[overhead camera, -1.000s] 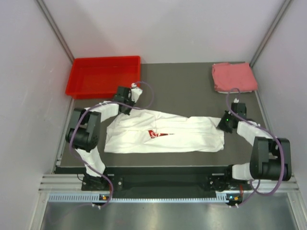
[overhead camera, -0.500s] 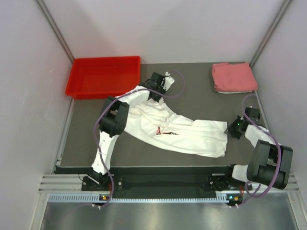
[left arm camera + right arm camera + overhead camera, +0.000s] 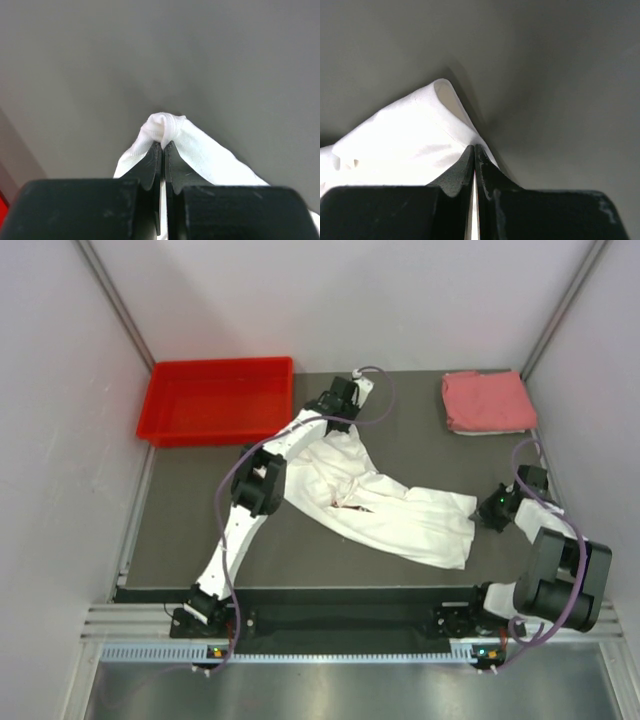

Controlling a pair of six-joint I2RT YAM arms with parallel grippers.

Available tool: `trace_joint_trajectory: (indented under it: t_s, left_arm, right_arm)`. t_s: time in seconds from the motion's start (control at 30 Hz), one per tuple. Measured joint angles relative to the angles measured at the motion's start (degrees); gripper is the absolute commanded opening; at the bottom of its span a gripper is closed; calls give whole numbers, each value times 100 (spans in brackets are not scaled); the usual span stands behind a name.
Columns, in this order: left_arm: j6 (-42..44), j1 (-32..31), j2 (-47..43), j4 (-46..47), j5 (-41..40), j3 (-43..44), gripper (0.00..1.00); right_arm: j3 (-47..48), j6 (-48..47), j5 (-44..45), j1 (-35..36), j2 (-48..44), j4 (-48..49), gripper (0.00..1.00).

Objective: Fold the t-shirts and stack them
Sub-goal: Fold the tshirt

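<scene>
We hold the white t-shirt [image 3: 405, 525] at both ends, and it runs as a crumpled, slanting band across the dark desk [image 3: 420, 445], from the far middle down toward the near right. Our left tool [image 3: 336, 416] is reached out far over the desk, just beside the right corner of the red bin [image 3: 218, 364], and in its wrist view the jaws are clenched on a small bunched knob of white cloth, which pokes out past the fingertips and trails back under the right finger. Our right tool [image 3: 488, 508] sits at the shirt's right edge, low near the right side of the desk; its wrist view shows the jaws pressed together with a thin fold of white cloth pinched between them, and the rest of the garment spreads to the left of the fingers. A sliver of the red logo [image 3: 345, 505] shows among the folds near the middle of the shirt, mostly hidden by creases. The pink t-shirt [image 3: 487, 402] lies folded square in the far right corner of the desk, well apart from the white one and from both tools. The bin stands at the far left corner.
</scene>
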Motion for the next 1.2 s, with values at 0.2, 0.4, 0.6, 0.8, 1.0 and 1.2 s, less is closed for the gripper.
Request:
trace_joint_trajectory:
  t_s: [0.2,0.4,0.6,0.8,1.0,1.2]
  left_arm:
    - [-118,9,144,313,-271,125,0]
    - [-216,138,219,538,-448,144,0]
    - [-238,223,221,601,-511,144,3]
    - [-190,229,155,605,-122,105,55]
    - [-238,168,-415,310,258,-413,58]
    - [-227,127,-1768,-184,568,-1287,59]
  right_arm:
    - [31,-7,-50,-70,-28,-245,0]
    - [-98,-28,-96,-72,-376,-839,0]
    - [-326,175,-155,-74,-973,-1735,24]
    - [-140,323,-7,-98,-1043,-1934,61]
    - [1342,17,31,118,-1025,-1746,61]
    - [3200,-780,109,1672,-411,-1211,62]
